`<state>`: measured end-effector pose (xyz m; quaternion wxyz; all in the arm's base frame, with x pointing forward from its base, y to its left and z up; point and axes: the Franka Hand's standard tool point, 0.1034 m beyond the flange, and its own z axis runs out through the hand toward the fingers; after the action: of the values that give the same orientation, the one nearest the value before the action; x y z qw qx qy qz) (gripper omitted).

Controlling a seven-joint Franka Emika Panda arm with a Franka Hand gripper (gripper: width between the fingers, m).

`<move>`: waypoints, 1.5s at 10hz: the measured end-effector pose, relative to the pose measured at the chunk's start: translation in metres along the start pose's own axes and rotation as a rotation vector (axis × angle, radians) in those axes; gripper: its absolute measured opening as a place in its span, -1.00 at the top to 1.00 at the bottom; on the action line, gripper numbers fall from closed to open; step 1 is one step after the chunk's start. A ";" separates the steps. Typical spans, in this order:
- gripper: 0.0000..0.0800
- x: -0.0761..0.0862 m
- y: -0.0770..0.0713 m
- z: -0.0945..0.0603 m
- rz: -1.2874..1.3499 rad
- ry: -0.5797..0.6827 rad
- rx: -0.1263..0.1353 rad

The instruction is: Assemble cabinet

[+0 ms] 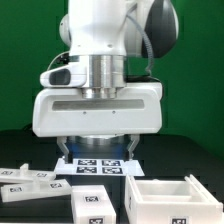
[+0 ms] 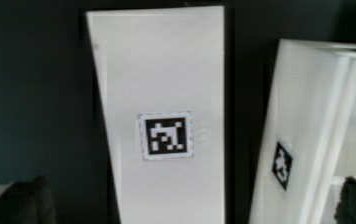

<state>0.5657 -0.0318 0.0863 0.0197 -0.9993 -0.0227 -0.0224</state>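
In the wrist view a long flat white panel [image 2: 154,90] with one square tag [image 2: 166,135] lies on the dark table, straight under my gripper [image 2: 184,205]. The fingers [image 2: 11,200] stand far apart at either side of it, with dark gaps between them and the panel, so the gripper is open and holds nothing. An open white tagged box stands beside the panel. In the exterior view the gripper [image 1: 99,152] hangs low over the table in front of the marker board [image 1: 98,166]. The open white cabinet box [image 1: 165,195] sits at the front of the exterior view's right.
Flat white tagged panels [image 1: 25,180] lie at the exterior view's left front. A white tagged block [image 1: 90,205] stands at the front middle. The big white arm fills the upper middle of the exterior view, hiding the table behind it.
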 end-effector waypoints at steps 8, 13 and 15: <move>-0.99 -0.038 0.054 -0.002 0.034 -0.065 0.014; -0.99 -0.067 0.085 0.014 -0.080 -0.071 0.053; -0.99 -0.078 0.112 0.021 -0.153 -0.064 0.056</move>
<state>0.4942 -0.1462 0.0576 0.0450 -0.9939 -0.1004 0.0089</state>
